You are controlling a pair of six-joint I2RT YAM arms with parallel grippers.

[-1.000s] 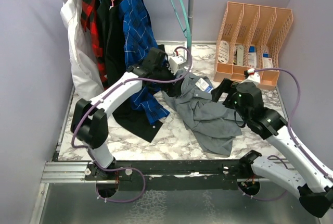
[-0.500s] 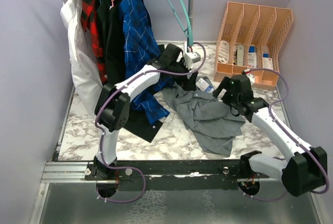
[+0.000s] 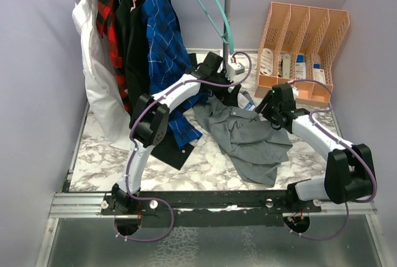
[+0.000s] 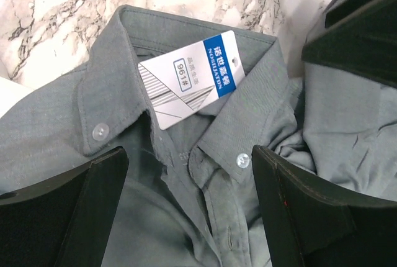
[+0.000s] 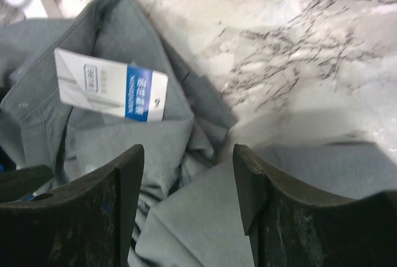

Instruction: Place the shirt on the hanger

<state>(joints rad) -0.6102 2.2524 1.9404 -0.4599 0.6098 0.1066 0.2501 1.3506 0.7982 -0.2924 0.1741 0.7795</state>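
Observation:
The grey shirt point(image 3: 251, 136) lies crumpled on the marble table, its collar and white-and-blue label point(image 3: 246, 100) at the far end. The teal hanger point(image 3: 214, 12) hangs bare on the rail above it. My left gripper point(image 3: 228, 95) is open just above the collar. In the left wrist view its jaws point(image 4: 189, 208) straddle the button placket below the label point(image 4: 189, 77). My right gripper point(image 3: 265, 109) is open at the collar's right side. In the right wrist view it point(image 5: 186, 202) hovers over a fold of shirt point(image 5: 186, 230), the label point(image 5: 111, 84) ahead. Neither holds anything.
A rail at the back left carries a white garment point(image 3: 93, 49), a red-and-black plaid shirt point(image 3: 111, 12), a black garment point(image 3: 133, 43) and a blue plaid shirt point(image 3: 164, 37). A peach file organiser point(image 3: 304, 49) stands at the back right. The rail's post point(image 3: 227, 6) rises behind the hanger.
My left gripper has reached right and farther back, over the shirt's collar. My right arm has lowered its gripper at the collar's right side. The shirt has barely shifted.

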